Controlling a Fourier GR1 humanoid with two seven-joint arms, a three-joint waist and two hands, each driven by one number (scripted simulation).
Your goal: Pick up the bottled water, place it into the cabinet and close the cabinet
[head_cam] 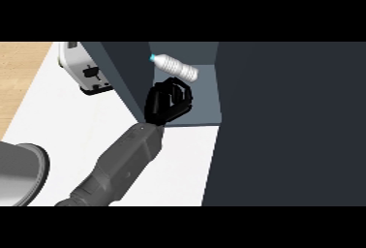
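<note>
The clear water bottle (175, 66) with a blue cap lies on its side inside the open cabinet (204, 104), near the back of its grey floor. My left hand (168, 101) is at the cabinet's front left, just short of the bottle. Its fingers are curled and hold nothing; a small gap separates them from the bottle. The grey forearm (118, 164) comes in from the lower left. My right hand shows nowhere.
A dark cabinet panel (286, 126) fills the whole right side. The cabinet's dark left wall (129, 72) stands beside my hand. A white toaster (84, 68) sits at the back left of the white counter (64, 126). A grey pot (18, 174) shows at the left edge.
</note>
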